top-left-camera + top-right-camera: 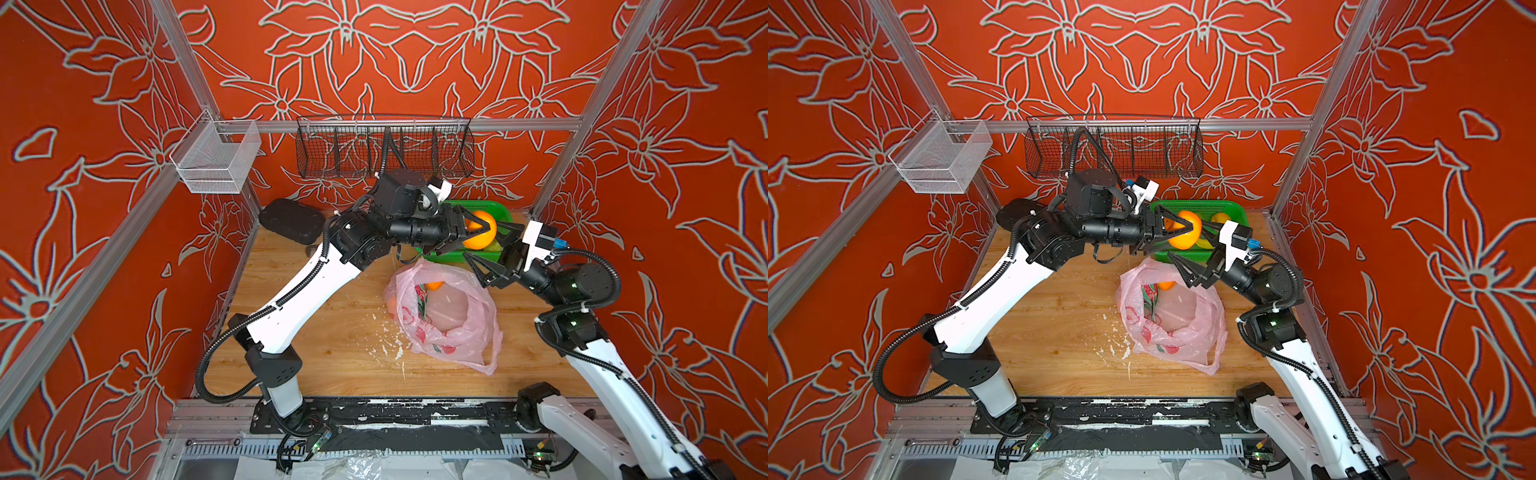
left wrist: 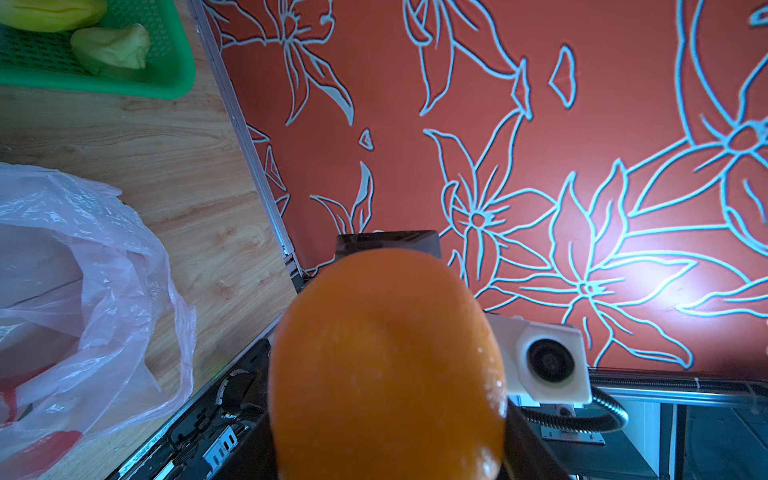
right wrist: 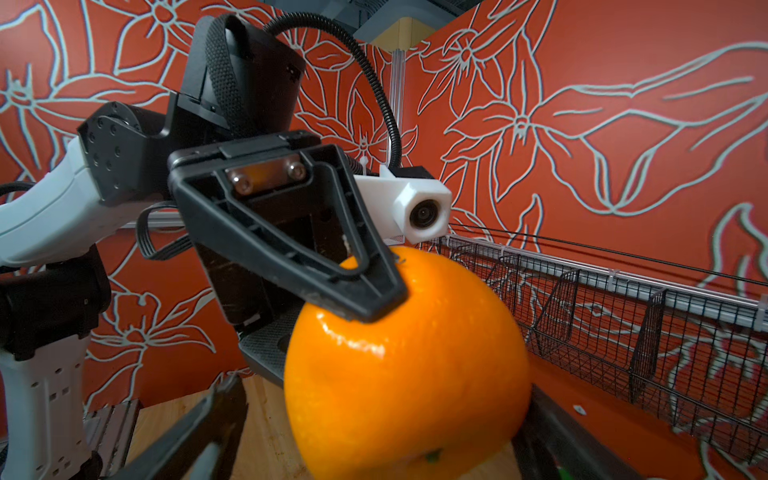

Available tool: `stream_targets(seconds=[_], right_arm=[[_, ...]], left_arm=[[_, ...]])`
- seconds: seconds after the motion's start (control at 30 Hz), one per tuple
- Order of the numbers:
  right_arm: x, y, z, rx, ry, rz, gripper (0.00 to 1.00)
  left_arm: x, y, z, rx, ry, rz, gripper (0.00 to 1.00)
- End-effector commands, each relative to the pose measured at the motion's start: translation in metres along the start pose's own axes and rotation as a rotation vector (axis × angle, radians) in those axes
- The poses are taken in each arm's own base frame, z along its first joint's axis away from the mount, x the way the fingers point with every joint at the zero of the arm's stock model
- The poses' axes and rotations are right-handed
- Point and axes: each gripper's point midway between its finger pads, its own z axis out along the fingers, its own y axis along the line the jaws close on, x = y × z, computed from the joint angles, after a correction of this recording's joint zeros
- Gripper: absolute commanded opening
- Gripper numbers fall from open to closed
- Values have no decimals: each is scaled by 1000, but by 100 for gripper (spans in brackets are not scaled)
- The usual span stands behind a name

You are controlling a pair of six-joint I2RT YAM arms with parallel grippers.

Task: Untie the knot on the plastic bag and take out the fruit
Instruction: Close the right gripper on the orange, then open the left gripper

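In both top views my left gripper (image 1: 484,232) is closed on an orange (image 1: 478,243), one finger across its top. It holds the orange in the air, overlapping the green basket (image 1: 500,210) in these views. That arm climbs from the front rail, slants toward the back and bends at the elbow, and its forearm runs level to the right. My right gripper (image 1: 1187,241) stands wide, pointing up and to the left, with its fingers on either side of the same orange; I cannot tell whether they touch it. That arm rises from the front right corner and folds at the elbow. The bag (image 1: 455,328) lies on the wooden table (image 1: 332,332) just in front of the basket. Its long axis runs from the basket toward the front edge and its mouth gapes upward, with a second orange (image 1: 434,286) showing inside at the basket end. From my left wrist the held orange fills the foreground, the bag lies off to one side, and two yellow-green fruits (image 2: 112,45) sit in the basket. From my right wrist, a left finger (image 3: 365,299) presses the orange's top, and my own fingers (image 3: 208,415) spread below it.
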Motion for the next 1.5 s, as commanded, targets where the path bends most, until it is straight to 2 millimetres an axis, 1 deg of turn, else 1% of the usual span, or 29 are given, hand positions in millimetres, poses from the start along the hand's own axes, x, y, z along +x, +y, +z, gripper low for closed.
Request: stream_targets(seconds=[0.0,0.13,0.23,0.3,0.33,0.37,0.43,0.53,0.67,0.83,0.9,1.0,1.1,1.13,1.23,1.3,1.37,1.47], right_arm=[[-40,9,5,-44,-116,-69,97],[-40,3,13,-48,-120,-63,97],[-36,3,17,-74,-108,-61,89],[-32,7,18,-102,-86,-61,80],[-29,7,19,-108,-75,-59,78],[-24,6,19,-106,-60,-52,81],[-16,2,19,-89,-41,-40,96],[-11,0,18,-81,-41,-33,97],[-10,2,21,-106,-34,-26,86],[-1,-3,23,-92,-9,-25,87],[1,-3,24,-103,-5,-24,79],[-4,-3,26,-107,-19,-32,68],[-9,-5,26,-89,-31,-47,63],[-11,-6,26,-83,-38,-49,61],[-13,-12,28,-54,-39,-49,59],[-13,-20,28,-7,-39,-40,59],[-9,-33,28,65,-21,-41,59],[9,-52,28,155,57,-11,60]], left_arm=[[0,7,3,-7,16,-21,54],[1,6,1,-1,10,-22,54],[-1,5,0,0,2,-19,54],[-1,4,0,2,1,-19,54],[-1,3,-1,5,0,-18,54],[-1,2,-1,10,0,-17,54],[-1,-1,-1,20,1,-14,54],[-2,-3,-2,27,-1,-13,54],[-2,-2,-1,25,-1,-11,54],[-2,-7,0,49,4,-4,54],[-2,-9,-1,53,2,-2,54],[-3,-6,-1,43,-2,3,54],[-3,-4,-1,32,-4,4,59],[-4,-2,-1,28,-7,5,63],[-8,0,-3,16,-28,31,81],[-13,4,-9,-16,-66,63,85],[-20,12,-19,-72,-112,109,88],[-32,30,-42,-183,-201,188,88]])
